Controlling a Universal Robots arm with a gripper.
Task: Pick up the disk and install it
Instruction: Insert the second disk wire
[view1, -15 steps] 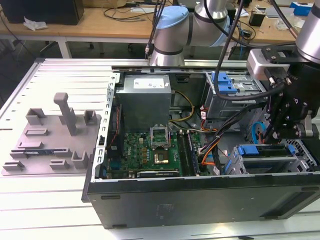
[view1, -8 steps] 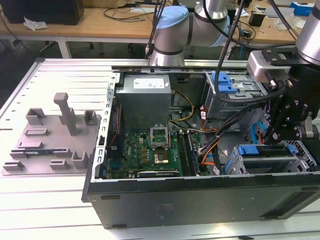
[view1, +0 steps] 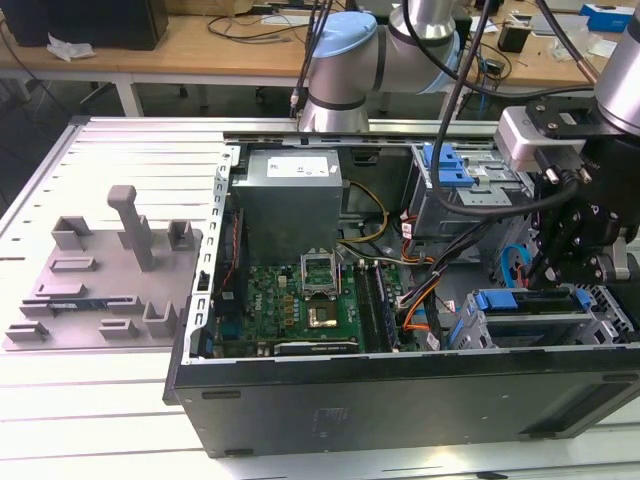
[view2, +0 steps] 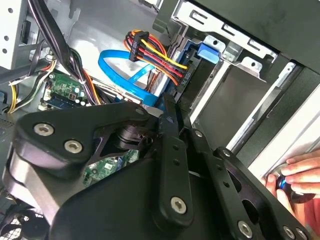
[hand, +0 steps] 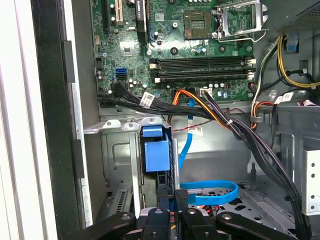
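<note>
The disk (hand: 155, 152) stands on edge in the metal drive cage (hand: 116, 150) at the case's front corner, its blue rail frame (view2: 194, 65) and blue end tab showing. In the exterior view the disk (view1: 525, 303) lies in that cage at the view's right. My gripper (hand: 171, 199) is at the disk's near end, its black fingers (view2: 170, 117) shut on the disk's thin edge. The rest of the disk's body is hidden inside the cage.
Red, yellow and black power leads (view2: 150, 50) and a blue flat cable (hand: 210, 192) run close beside the cage. The motherboard (view1: 300, 300) covers part of the case floor. A person's hand (view2: 299, 172) rests by the case edge. A grey fixture plate (view1: 100, 275) sits at the exterior view's left.
</note>
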